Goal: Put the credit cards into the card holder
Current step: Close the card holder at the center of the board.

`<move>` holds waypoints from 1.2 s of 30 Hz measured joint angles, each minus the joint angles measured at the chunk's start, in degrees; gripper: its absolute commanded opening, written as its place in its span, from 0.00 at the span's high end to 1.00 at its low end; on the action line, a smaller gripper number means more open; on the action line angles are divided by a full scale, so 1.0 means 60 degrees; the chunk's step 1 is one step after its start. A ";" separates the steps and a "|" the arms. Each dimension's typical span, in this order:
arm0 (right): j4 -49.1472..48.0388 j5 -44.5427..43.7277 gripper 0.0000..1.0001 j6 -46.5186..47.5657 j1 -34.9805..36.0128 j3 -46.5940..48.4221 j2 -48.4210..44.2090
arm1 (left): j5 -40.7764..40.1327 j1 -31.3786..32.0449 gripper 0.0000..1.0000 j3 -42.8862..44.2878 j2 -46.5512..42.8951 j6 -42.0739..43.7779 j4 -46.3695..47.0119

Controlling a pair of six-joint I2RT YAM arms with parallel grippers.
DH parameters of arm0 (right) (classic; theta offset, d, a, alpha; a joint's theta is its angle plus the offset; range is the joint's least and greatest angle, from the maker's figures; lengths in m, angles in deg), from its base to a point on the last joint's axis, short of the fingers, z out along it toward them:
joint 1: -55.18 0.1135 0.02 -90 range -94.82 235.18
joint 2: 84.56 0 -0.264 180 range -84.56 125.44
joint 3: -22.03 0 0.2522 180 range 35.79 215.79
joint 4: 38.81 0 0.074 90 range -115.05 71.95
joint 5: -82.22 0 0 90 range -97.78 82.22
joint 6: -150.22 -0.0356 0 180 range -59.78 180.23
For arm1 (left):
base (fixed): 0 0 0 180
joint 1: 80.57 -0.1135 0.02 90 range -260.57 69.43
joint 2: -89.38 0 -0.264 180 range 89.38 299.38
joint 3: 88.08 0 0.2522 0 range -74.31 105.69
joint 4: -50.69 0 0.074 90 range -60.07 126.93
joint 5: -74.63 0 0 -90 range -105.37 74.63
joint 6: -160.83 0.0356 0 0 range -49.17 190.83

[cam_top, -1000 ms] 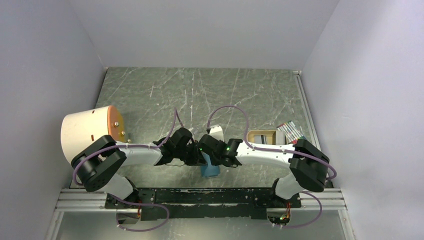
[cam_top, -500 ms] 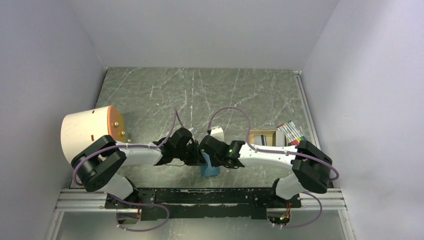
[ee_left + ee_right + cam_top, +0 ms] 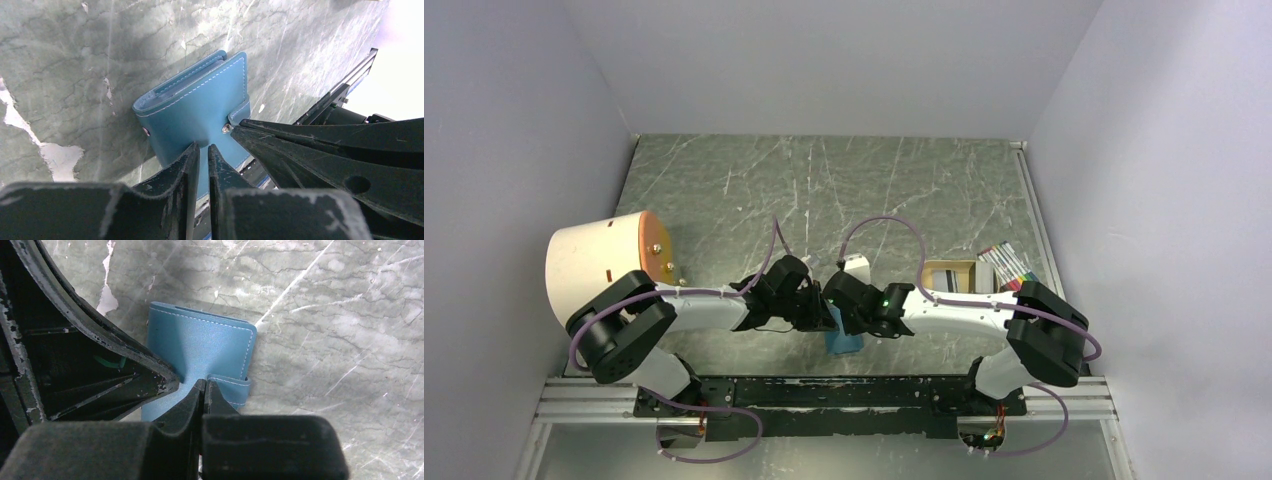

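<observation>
Built alike: left arm (image 3: 694, 308) and right arm (image 3: 959, 310) in smooth white shell links, with bulky black rounded housings at the joints. Looped and trailed by thin lilac cables (image 3: 879, 216), tied down along the white links. Lit by small green lamps (image 3: 884, 296) near the wrists. Ended in matt black wedge-shaped fingers on left claw (image 3: 203, 146) and right claw (image 3: 204, 382), tapering to narrow tips, edges scuffed grey and flecked with pale scratches; one round hole (image 3: 354, 184) in a finger's side.
</observation>
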 measured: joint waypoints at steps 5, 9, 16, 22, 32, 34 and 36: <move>0.0000 0.0015 1.00 0.0004 0.0000 0.0000 0.0000 | 0.0000 0.0000 0.81 0.0000 0.0000 0.0000 0.0004; -0.0004 0.0044 1.00 0.0007 0.0000 0.0000 0.0000 | -0.0004 0.0000 0.81 0.0000 0.0000 0.0000 0.0004; -0.0011 0.0113 1.00 0.0011 0.0000 0.0000 0.0000 | 0.0000 0.0000 0.81 0.0000 0.0000 0.0000 -0.0007; -0.0051 0.0149 1.00 0.0066 0.0000 0.0000 0.0025 | 0.0000 0.0000 0.81 0.0000 0.0000 0.0004 -0.0015; 0.0047 -0.0219 1.00 0.0273 0.0273 0.0168 0.0259 | 0.0000 -0.0018 0.81 0.0000 0.0000 0.0000 -0.0029; 0.0102 -0.0353 1.00 0.0313 0.0375 0.0226 0.0317 | 0.0000 -0.0018 0.81 -0.0004 0.0000 0.0000 -0.0033; 0.0171 -0.0484 1.00 0.0342 0.0466 0.0288 0.0375 | 0.0000 -0.0018 0.81 -0.0004 0.0000 0.0000 -0.0036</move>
